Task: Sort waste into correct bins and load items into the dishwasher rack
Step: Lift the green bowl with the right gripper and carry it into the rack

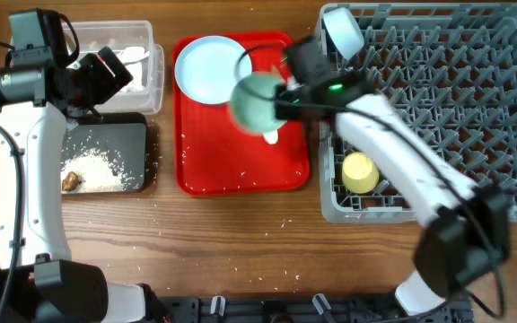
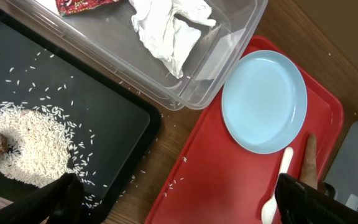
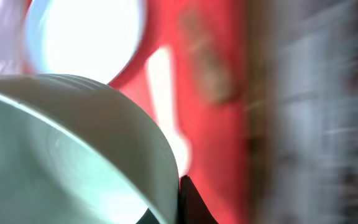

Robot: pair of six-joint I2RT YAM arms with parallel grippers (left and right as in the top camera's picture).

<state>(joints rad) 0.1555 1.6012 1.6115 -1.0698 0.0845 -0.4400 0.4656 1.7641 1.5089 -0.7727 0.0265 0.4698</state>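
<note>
Green bowl (image 1: 257,103) over the red tray (image 1: 240,170), right tool (image 1: 281,99) clamped on its rim, likely bound for the rack (image 1: 474,90) at the bench's right edge; left tool (image 1: 106,76) gapes apart.

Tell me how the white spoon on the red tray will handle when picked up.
The white spoon looks thin and plastic, so it is probably light and stiff. It lies flat on the smooth red tray, so it may slide rather than lift. The brown stick lies close beside it and could get nudged.
</note>
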